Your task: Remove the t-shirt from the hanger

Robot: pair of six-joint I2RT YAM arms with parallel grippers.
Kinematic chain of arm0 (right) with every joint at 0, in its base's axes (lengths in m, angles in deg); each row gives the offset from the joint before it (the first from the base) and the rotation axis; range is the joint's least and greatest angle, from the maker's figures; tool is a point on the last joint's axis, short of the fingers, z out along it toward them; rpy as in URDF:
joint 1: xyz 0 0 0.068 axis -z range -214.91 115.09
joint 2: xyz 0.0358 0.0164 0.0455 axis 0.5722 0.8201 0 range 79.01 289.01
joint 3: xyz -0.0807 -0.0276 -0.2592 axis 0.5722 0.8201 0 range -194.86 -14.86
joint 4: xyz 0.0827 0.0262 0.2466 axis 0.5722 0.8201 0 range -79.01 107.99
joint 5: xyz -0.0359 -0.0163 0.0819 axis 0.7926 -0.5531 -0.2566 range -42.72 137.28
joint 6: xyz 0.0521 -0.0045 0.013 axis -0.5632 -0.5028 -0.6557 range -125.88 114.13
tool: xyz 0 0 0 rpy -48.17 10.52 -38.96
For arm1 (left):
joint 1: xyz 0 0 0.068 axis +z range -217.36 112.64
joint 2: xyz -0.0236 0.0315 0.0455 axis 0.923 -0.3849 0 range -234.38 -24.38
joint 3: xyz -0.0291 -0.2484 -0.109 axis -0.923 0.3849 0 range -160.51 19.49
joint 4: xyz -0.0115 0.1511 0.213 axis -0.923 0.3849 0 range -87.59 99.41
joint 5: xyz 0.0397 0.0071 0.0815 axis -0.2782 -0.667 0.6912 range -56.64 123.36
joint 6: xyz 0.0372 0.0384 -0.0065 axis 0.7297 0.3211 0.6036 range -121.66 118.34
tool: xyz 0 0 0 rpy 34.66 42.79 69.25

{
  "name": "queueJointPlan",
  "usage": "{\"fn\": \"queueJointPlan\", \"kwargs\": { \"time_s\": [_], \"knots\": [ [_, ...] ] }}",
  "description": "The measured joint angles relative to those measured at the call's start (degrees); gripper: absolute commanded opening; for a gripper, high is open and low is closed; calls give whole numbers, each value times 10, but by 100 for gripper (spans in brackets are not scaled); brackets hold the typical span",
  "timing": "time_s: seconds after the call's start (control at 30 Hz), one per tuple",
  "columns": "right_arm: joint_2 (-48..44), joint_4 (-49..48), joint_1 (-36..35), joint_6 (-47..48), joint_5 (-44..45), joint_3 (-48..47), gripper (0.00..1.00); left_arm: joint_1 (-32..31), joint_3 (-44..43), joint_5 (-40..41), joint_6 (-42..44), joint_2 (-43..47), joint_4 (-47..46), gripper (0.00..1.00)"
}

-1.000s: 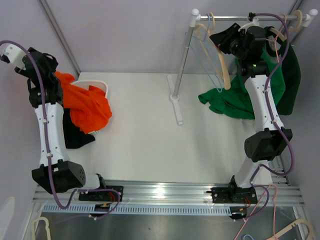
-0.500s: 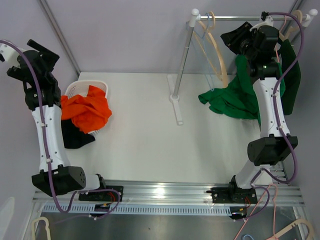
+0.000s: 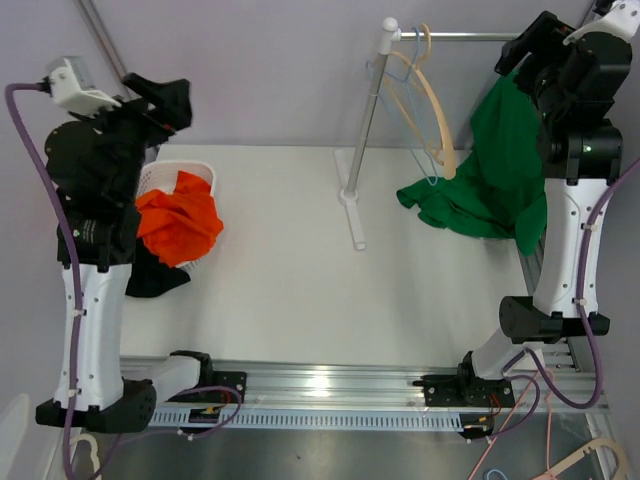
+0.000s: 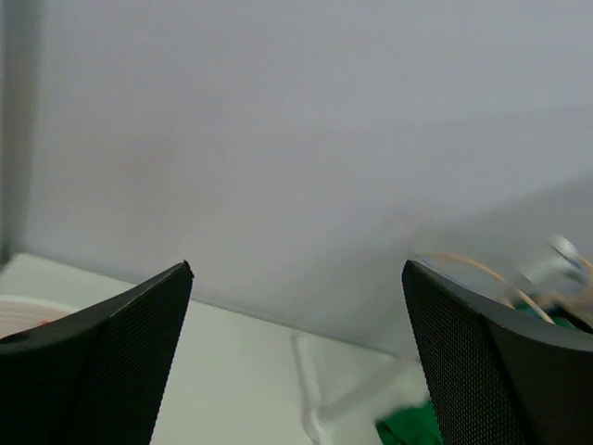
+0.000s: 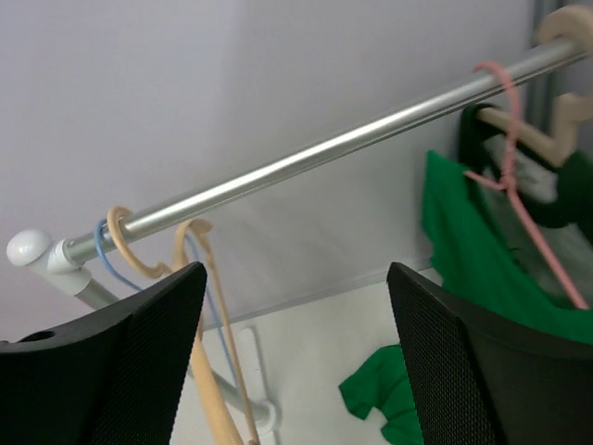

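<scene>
Found both arms lifted since a second ago: left arm (image 3: 95,250) reared tall over the bench's left edge, with the orange garment (image 3: 180,218) dropped from beside its wrist into the white basket (image 3: 200,168). Right arm (image 3: 575,230) swung up and out toward the far right corner.

Logged the bench (image 3: 290,250) as bare white through its middle. Placed the rack (image 3: 365,130) at the far edge, right of centre, its rail (image 5: 324,148) running off toward the far right corner.

Traced the green t-shirt (image 3: 495,170) from high by the rail's right end down onto the bench near the right edge, with the lower part heaped there. Saw it from the right wrist hanging just beside a pink wire hanger (image 5: 519,185) and a far wooden hanger (image 5: 547,139). Cannot tell which one carries it, or whether either does. Judged the removal unfinished.

Noted a black garment (image 3: 155,280) at the left edge beside the basket, probably a discard.

Counted a bare wooden hanger (image 5: 206,371) and a blue wire hanger (image 5: 98,246) at the rail's left end, likely stripped.

Read the left gripper (image 4: 296,269) as released: spread wide, nothing between, aimed at the back wall. Read the right gripper (image 5: 296,269) likewise: spread, empty, facing the rail. Judged it backed off to line up a fresh reach.
</scene>
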Motion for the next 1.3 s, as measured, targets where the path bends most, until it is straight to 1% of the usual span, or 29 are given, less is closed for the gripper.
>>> {"fn": "queueJointPlan", "kwargs": {
  "time_s": [0.07, 0.13, 0.17, 0.23, 0.3, 0.37, 0.53, 0.57, 0.63, 0.77, 0.93, 1.1, 1.2, 1.3],
  "knots": [
    [-7, 17, 7, 23, 31, -21, 84, -66, 9, -38, 8, 11, -4, 99],
    [-16, 29, 17, 43, 54, -17, 87, -129, 37, -58, 20, 23, -11, 99],
    [-20, 33, 24, 56, 67, -8, 88, -167, 61, -59, 28, 30, -19, 99],
    [-22, 36, 38, 77, 81, 12, 86, -225, 104, -61, 39, 35, -21, 99],
    [-19, 36, 53, 103, 79, 39, 91, -268, 135, -59, 47, 26, -20, 99],
    [-15, 36, 68, 123, 65, 63, 91, -303, 152, -71, 54, 1, -16, 100],
    [29, 40, 105, 140, 33, 47, 90, -379, 143, -119, 75, -98, -7, 100],
    [36, 40, 110, 142, 27, 43, 90, -389, 144, -126, 77, -113, -3, 99],
    [53, 39, 121, 145, 17, 33, 83, -402, 153, -137, 78, -124, -2, 99],
    [96, 36, 136, 146, 4, -3, 74, -406, 184, -143, 75, -112, -24, 99],
    [146, 19, 143, 143, -4, -25, 72, -415, 216, -141, 72, -95, -70, 100],
    [184, -9, 143, 134, -17, -28, 67, -421, 229, -142, 72, -95, -106, 99],
    [201, -21, 143, 129, -25, -38, 66, -421, 264, -142, 73, -88, -127, 99],
    [206, -39, 143, 128, -29, -40, 60, -421, 295, -142, 75, -79, -131, 99]
  ]
}}
